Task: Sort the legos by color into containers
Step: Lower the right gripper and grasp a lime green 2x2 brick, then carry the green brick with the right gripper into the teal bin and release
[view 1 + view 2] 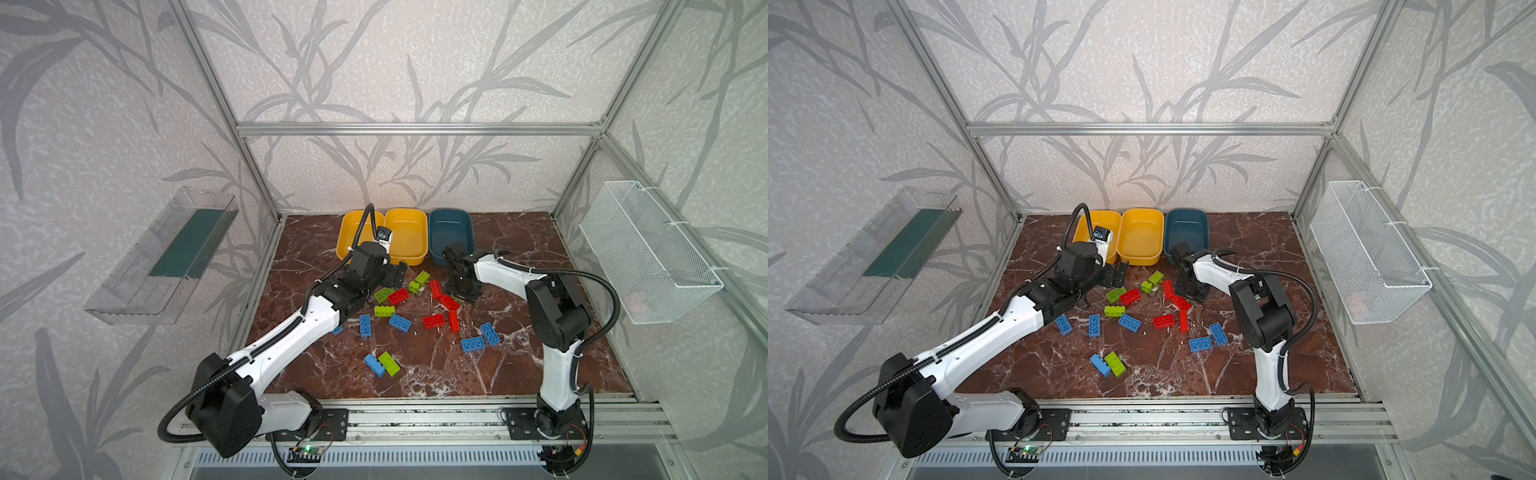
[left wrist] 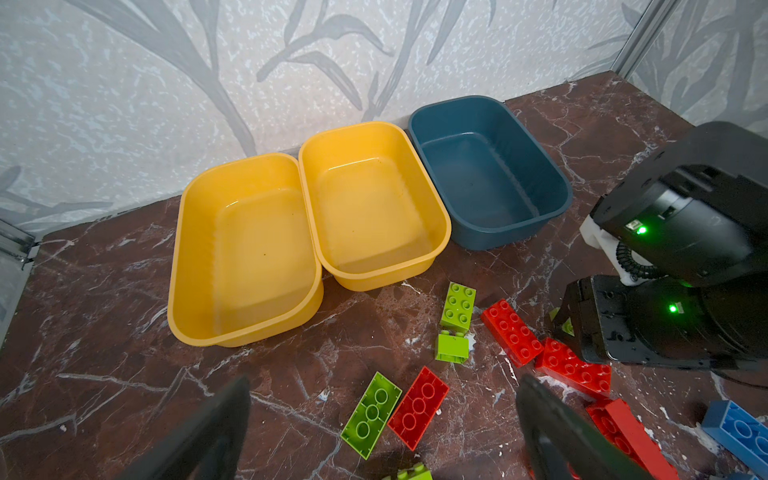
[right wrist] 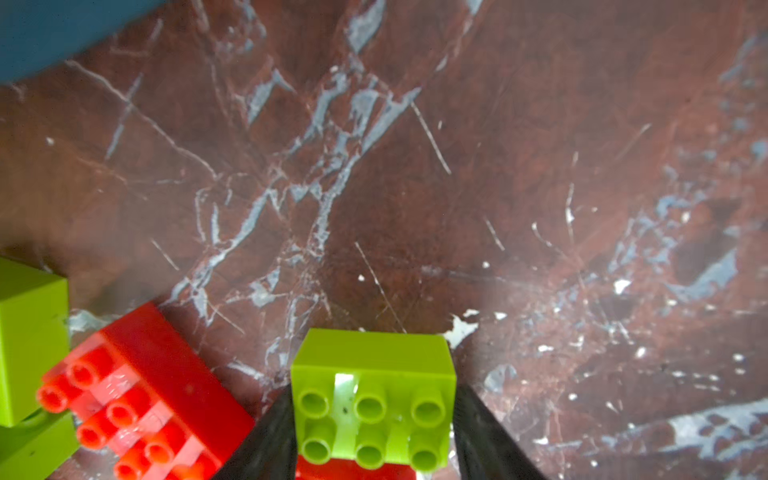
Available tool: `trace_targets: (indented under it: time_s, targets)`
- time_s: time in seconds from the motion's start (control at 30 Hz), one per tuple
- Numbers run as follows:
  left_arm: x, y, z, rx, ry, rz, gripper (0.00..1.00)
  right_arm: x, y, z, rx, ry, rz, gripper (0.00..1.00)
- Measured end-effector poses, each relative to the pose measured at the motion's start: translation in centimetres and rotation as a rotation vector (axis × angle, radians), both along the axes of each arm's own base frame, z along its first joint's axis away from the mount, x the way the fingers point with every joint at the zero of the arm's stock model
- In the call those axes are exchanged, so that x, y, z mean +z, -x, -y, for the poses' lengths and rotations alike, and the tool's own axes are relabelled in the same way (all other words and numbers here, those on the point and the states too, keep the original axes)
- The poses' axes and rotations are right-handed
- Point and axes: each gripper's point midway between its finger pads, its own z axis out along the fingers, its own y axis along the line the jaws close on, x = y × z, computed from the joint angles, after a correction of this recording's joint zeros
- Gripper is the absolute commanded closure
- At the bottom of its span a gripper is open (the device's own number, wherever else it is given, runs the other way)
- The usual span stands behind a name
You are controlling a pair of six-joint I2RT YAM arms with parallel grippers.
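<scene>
Red, lime green and blue legos lie scattered on the marble table point(image 1: 519, 365). The containers stand empty along the back wall: two yellow tubs point(image 2: 245, 257) point(image 2: 374, 208) and a teal one point(image 2: 486, 178). My right gripper point(image 3: 374, 390) points down in front of the teal tub point(image 1: 451, 232), and its fingers press both sides of a green lego point(image 3: 370, 361) that rests partly on a red one. My left gripper point(image 2: 384, 380) hangs open, empty, above an upturned green lego point(image 2: 371, 415) and a red lego point(image 2: 418, 407) near the yellow tubs. In a top view the left arm hides part of the left tub point(image 1: 347, 232).
A clear plastic tray point(image 1: 166, 257) hangs on the left wall and a white wire basket point(image 1: 648, 253) on the right wall. Blue legos point(image 1: 473, 344) lie toward the front right, and a blue and green pair point(image 1: 382, 365) at front centre.
</scene>
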Motion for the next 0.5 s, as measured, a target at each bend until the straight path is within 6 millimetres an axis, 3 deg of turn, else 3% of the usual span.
trace_targets:
  time_s: [0.5]
  targets:
    - [-0.05, -0.20, -0.25, 0.007, 0.006, -0.003, 0.01, 0.13, 0.52, 0.49, 0.139, 0.050, -0.030, 0.60]
